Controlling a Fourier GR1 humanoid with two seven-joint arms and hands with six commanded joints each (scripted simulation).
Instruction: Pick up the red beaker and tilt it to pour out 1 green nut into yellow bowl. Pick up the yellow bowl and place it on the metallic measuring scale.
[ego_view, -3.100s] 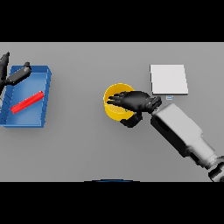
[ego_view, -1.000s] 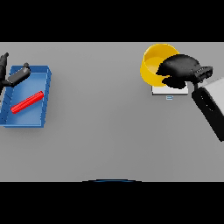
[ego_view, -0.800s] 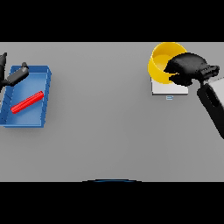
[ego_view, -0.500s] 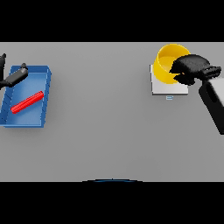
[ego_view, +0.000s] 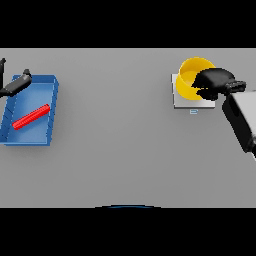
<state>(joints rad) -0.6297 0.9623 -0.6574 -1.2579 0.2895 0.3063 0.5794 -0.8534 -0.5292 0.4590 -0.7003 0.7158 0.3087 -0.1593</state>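
Near the table's (ego_view: 125, 150) far right edge, the right hand (ego_view: 214, 82) has its dark fingers curled around the round yellow bowl's (ego_view: 189, 80) rim, over the flat square scale (ego_view: 186, 101). No readable writing. At the left edge, the left hand (ego_view: 15, 85), fingers loosely apart, hangs over the blue tray (ego_view: 50, 115) holding a red rod-shaped beaker (ego_view: 31, 116).

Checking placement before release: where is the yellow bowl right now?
In the head view, far right: the yellow bowl sits over the metallic scale, gripped by the right hand.

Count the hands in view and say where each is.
2. The left hand sits at the blue tray's far left corner; the right hand grips the yellow bowl over the scale.
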